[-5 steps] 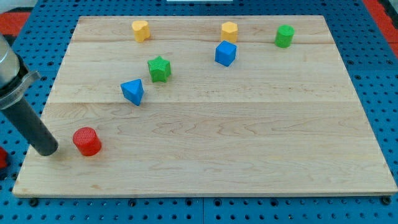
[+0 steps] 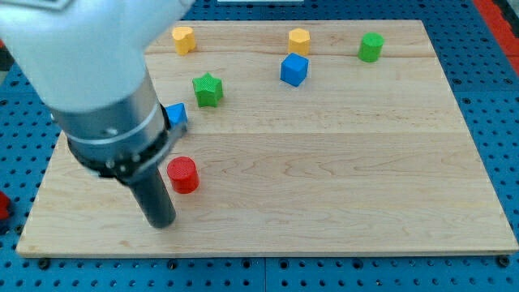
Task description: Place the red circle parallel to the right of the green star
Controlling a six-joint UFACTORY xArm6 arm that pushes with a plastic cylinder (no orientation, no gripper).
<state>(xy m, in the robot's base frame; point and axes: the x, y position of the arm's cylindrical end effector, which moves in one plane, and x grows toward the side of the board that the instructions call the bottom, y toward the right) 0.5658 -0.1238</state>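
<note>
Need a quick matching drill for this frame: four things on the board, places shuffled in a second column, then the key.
Things:
1. red circle
2. green star
3. blue cube
4. my tip

Places:
A. just below the right-hand yellow block
B. nearest the board's bottom edge, down-left of the red circle
C. up-right of the half-hidden blue block
D. just right of the rod, lower than the green star

Pairs: 1-D, 2-C, 3-A, 4-B
</note>
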